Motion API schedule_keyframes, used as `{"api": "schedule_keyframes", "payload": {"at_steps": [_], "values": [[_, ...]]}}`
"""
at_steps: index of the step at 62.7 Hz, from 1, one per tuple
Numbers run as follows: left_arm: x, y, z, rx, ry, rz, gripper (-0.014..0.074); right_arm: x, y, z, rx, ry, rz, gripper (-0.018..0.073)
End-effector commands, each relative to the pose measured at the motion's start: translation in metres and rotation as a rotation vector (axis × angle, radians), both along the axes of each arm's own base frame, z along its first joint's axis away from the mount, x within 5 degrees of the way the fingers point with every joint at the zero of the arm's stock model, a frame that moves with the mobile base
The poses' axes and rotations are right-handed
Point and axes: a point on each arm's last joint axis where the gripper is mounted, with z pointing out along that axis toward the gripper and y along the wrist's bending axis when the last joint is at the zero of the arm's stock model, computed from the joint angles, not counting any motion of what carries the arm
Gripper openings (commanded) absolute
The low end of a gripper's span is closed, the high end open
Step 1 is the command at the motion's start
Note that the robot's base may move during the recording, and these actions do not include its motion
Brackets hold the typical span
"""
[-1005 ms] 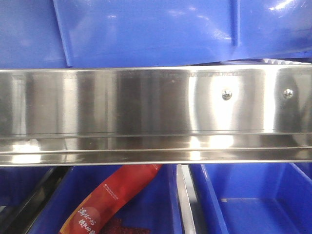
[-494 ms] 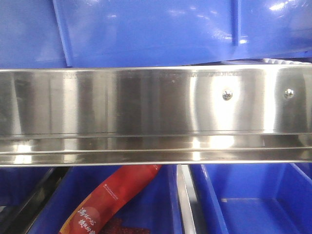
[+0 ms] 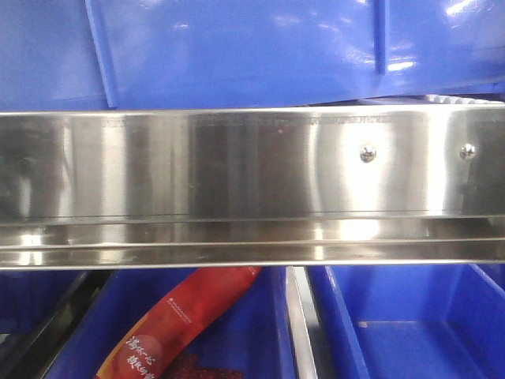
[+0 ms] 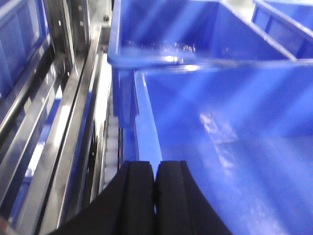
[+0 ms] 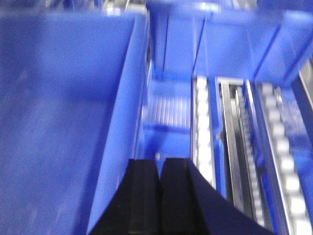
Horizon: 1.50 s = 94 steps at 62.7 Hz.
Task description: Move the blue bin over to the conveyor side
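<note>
At the wrists, left tool (image 4: 155,188) and right tool (image 5: 159,191) clench blue bin (image 4: 220,122) walls; red packet (image 3: 185,312) shows only frontally.

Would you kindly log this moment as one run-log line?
left gripper: shut on blue bin rim | right gripper: shut on rim | steel rail: ahead

I see the large bright-blue ribbed plastic bin (image 3: 237,47) above and behind the shiny stainless-steel rail (image 3: 237,174). Below the rail sits a second blue plastic bin (image 3: 252,332) with a red printed packet (image 3: 181,316) lying in it. A third blue plastic bin (image 3: 410,332) sits to its right. My left gripper (image 4: 155,196) pinches the big bin's left wall and my right gripper (image 5: 159,196) its right wall.
</note>
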Motion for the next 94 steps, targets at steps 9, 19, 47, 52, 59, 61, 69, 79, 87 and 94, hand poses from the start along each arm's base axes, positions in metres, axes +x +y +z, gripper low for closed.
{"api": "schedule_keyframes", "payload": {"at_steps": [9, 19, 47, 52, 59, 61, 69, 79, 87, 94], "values": [[-0.003, -0.001, -0.001, -0.011, 0.041, -0.005, -0.0018, 0.014, 0.001, -0.002, -0.003, 0.032, 0.004, -0.0079], [-0.003, -0.001, 0.000, -0.011, 0.033, -0.005, -0.0018, 0.030, 0.004, 0.001, 0.009, 0.011, -0.011, -0.0081], [-0.003, -0.001, 0.000, -0.011, 0.037, -0.005, -0.0018, 0.051, 0.027, -0.020, -0.089, 0.051, 0.025, -0.0081], [-0.003, -0.001, 0.000, -0.015, 0.037, -0.005, -0.0018, 0.055, 0.028, -0.023, -0.090, 0.061, 0.025, -0.0081], [-0.003, -0.001, 0.000, -0.015, 0.037, -0.005, -0.0018, 0.058, 0.028, -0.027, -0.094, 0.071, 0.027, -0.0073], [-0.003, -0.001, 0.000, -0.015, 0.037, -0.005, -0.0018, 0.058, 0.028, -0.027, -0.095, 0.070, 0.028, -0.0062], [-0.003, -0.001, 0.000, -0.015, 0.037, -0.005, -0.0018, 0.058, 0.029, -0.027, -0.099, 0.070, 0.036, 0.0095], [-0.003, -0.001, -0.001, -0.015, 0.039, -0.005, -0.0018, 0.059, 0.029, -0.028, -0.100, 0.073, 0.036, 0.0272], [-0.003, -0.001, -0.001, -0.015, 0.039, -0.005, -0.0018, 0.058, 0.031, -0.028, -0.083, 0.075, 0.046, 0.0289], [-0.003, -0.001, -0.001, -0.017, 0.040, -0.006, -0.0018, 0.060, 0.032, -0.030, -0.078, 0.081, 0.050, 0.0289]]}}
